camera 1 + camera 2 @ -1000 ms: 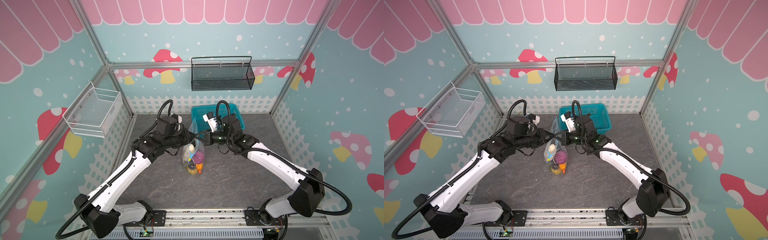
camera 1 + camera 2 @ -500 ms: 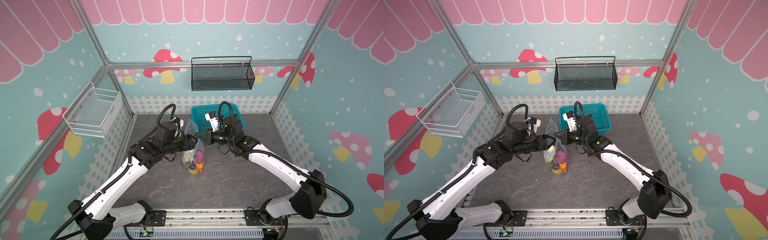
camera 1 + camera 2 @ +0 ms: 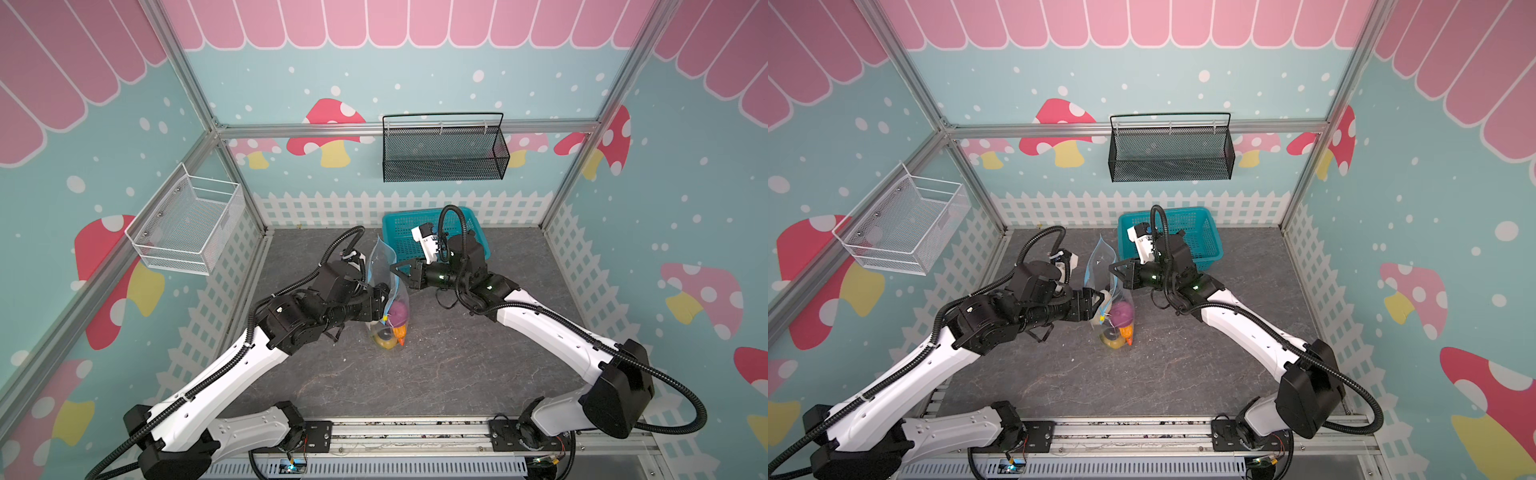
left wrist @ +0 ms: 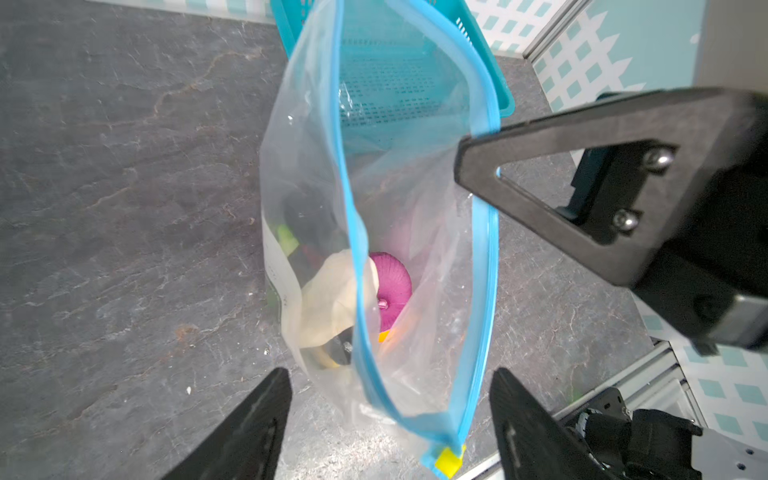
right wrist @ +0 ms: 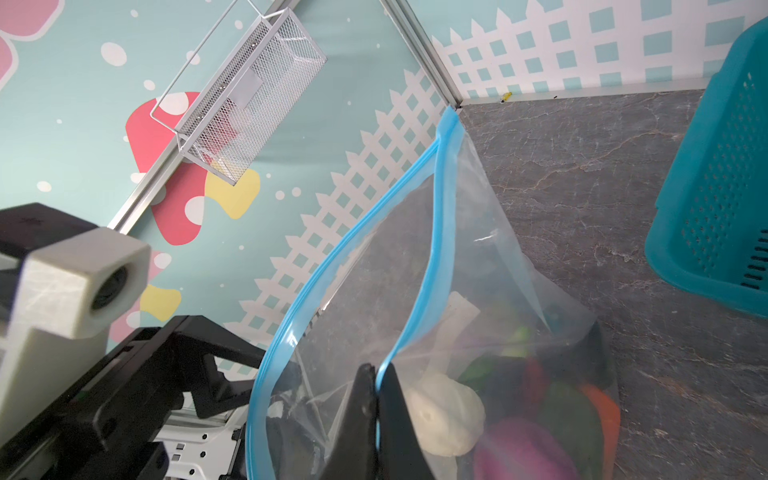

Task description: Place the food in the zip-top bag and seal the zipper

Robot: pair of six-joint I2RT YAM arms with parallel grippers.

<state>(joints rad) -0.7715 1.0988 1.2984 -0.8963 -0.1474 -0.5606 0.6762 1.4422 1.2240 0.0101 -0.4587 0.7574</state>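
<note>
Zip-top bag [image 3: 381, 266] stands upright mid-table [image 3: 436, 353], just in front of the teal basket [image 3: 403, 237]. Right gripper [image 5: 374, 370] is clamped on one side of the bag's mouth, fingers pinched together on the blue zipper [image 4: 353, 187] strip, holding it up. The mouth gapes, not sealed. The yellow slider [image 4: 449, 459] sits at the end nearest the left gripper [image 4: 388, 374], whose jaws are spread wide either side of that corner, gripping nothing. Inside at the bottom are a purple onion [image 4: 392, 286], white radish [image 4: 328, 299], orange carrot [image 3: 401, 332] and yellow potato [image 3: 384, 343].
</note>
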